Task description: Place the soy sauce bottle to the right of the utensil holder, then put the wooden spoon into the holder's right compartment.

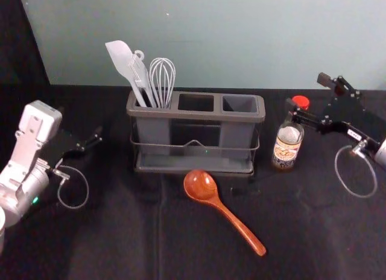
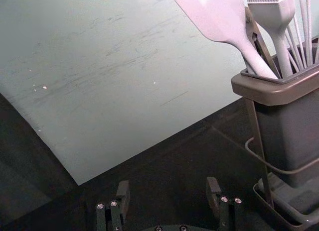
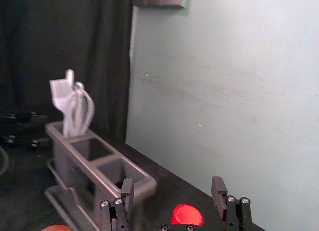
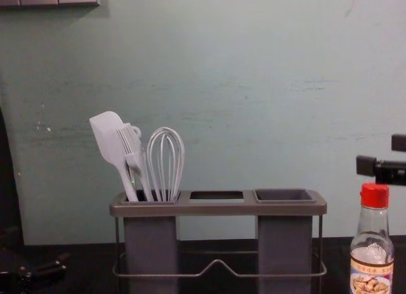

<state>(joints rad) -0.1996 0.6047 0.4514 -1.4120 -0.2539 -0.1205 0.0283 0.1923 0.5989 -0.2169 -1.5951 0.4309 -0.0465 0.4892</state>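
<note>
**Red-capped soy sauce bottle upright to the right of the utensil holder, wooden spoon lying in front of it**

The bottle stands on the dark table, just beside the holder's right end and apart from it. To the right of the holder, at the bottle, is the right gripper. Its fingers are spread wide with nothing clamped between them; the chest view puts them close above the cap, and whether they touch it I cannot tell.

The spoon lies flat, its round bowl near the middle of the holder's front and its handle slanting away from the holder, toward the right. Its brown wood is outside the right compartment.

In the holder's left compartment stand a pale spatula, a brush and a whisk, with their heads up and the spatula leaning out to the left.

To the left of the holder, apart from it, is the left gripper, its fingers parted and empty.
</note>
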